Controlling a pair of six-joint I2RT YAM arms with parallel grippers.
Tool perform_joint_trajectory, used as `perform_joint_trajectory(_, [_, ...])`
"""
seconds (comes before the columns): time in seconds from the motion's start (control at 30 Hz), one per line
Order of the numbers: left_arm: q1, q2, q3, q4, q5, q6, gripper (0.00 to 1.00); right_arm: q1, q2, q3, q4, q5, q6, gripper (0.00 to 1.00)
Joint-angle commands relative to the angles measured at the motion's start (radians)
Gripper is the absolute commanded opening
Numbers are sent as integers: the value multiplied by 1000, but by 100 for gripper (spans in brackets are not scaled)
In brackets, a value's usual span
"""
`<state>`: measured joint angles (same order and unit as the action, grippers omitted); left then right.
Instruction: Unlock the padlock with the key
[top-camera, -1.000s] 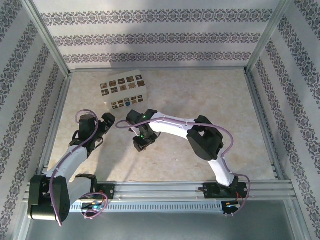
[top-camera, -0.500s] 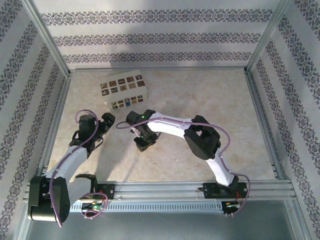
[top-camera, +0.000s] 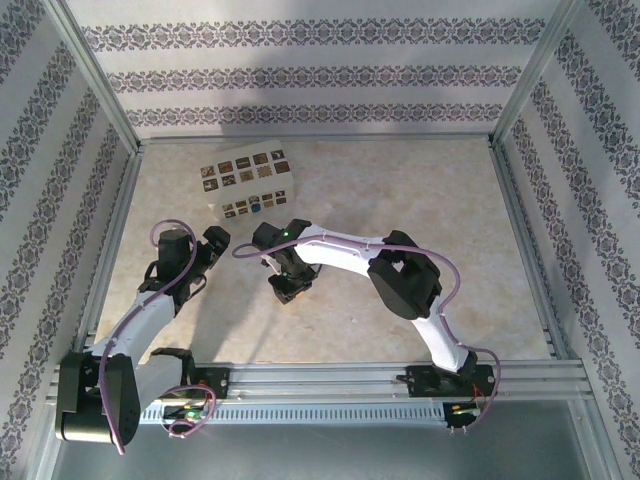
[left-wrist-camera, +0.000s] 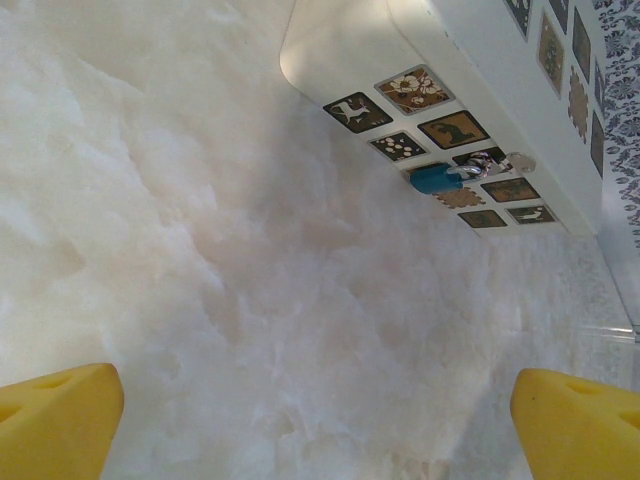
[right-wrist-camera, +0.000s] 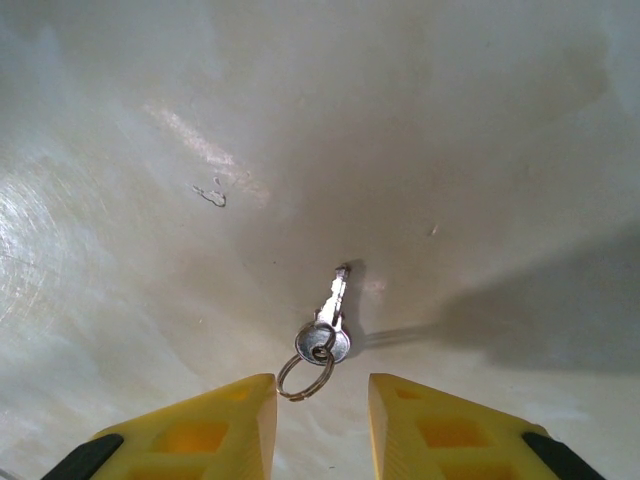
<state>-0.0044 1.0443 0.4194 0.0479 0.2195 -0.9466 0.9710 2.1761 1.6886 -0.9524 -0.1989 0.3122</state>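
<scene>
Barely started tbh: key (right-wrist-camera: 330, 318) is seen loose on the surface (right-wrist-camera: 450, 150), right jaws part-spread just short of it, nothing pinched; left jaws spread wide.

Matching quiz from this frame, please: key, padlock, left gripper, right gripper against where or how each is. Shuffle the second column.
Things
1. key
2. padlock
3. left gripper
4. right gripper

Place or state
A. jaws wide apart, holding nothing
B. blue, at the white box, among its pictures
C. jaws narrowly apart, the ring at their tips
D. flat on the table, not held

Pairs: 1-D, 2-B, 3-A, 4-C
</scene>
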Motion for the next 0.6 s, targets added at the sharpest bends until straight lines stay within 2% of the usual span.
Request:
perform_joint_trajectory(0.0, [15, -15, 7, -26, -17, 20, 99, 3, -13, 19, -3, 2, 11, 36])
perform_joint_trajectory(0.13, [15, -16, 7, -25, -17, 20, 99, 5, 5, 38, -15, 7, 2, 39])
perform_joint_trajectory(0.57, [15, -23, 4, -25, -19, 20, 99, 11, 67, 82, -61, 42, -12, 38])
